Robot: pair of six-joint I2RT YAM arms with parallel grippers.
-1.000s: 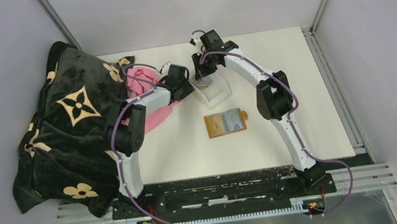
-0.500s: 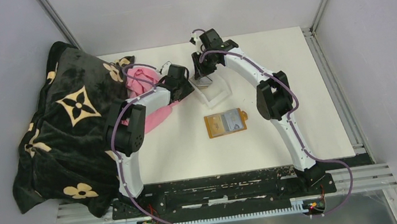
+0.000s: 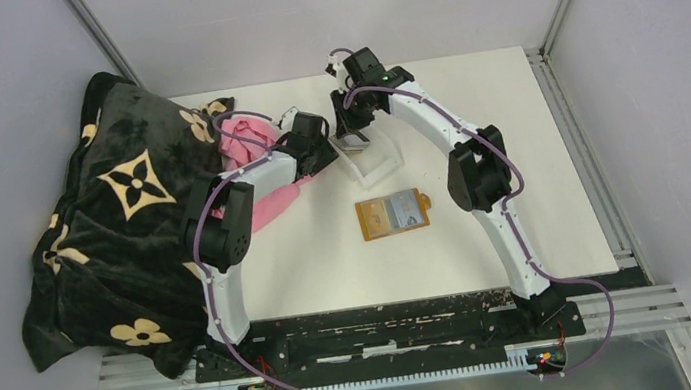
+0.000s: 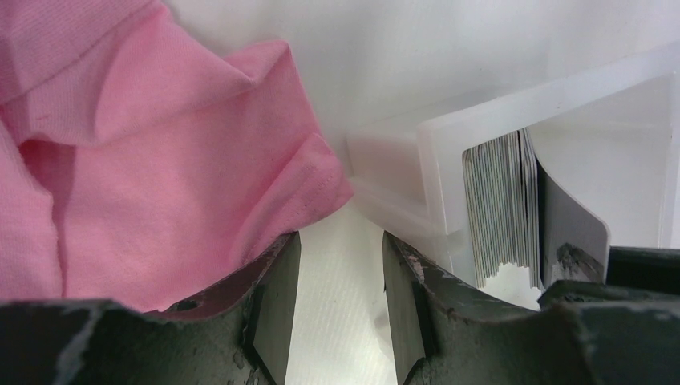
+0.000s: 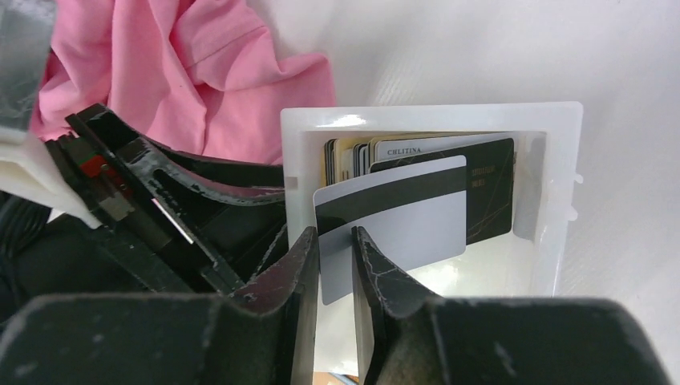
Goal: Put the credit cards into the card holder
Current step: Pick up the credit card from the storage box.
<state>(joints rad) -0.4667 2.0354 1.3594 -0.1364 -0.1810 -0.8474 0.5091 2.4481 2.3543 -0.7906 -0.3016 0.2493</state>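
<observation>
step: pulling one card out of the clear tray (image 5: 433, 112); nothing on its way to the card holder (image 3: 392, 213) yet.
right gripper (image 5: 335, 237): just above the tray, jaws narrow, either side of the lower corner of the front card (image 5: 393, 216) (grey, black stripe). Can't tell whether the pads actually bite it.
left gripper (image 4: 341, 241): about half open, empty. Bare worktop (image 3: 330, 258) shows between its fingers. One finger sits beside the pink cloth (image 4: 120, 144), the other by the tray's outer wall; looks like it is bracing the tray.
credit cards (image 5: 417, 156): standing on edge, packed in the tray; the front card leans out from the stack.
card holder: lies open and flat on the worktop, nearer the arm bases than the tray, apart from it. One panel shows a pale bluish face, possibly a card; can't confirm.
next: get a firm pinch on one card only, lift it clear of the tray wall, carry it to the holder, line its edge up with a pocket mouth.
risk: a second card riding up, or the tray tipping.
</observation>
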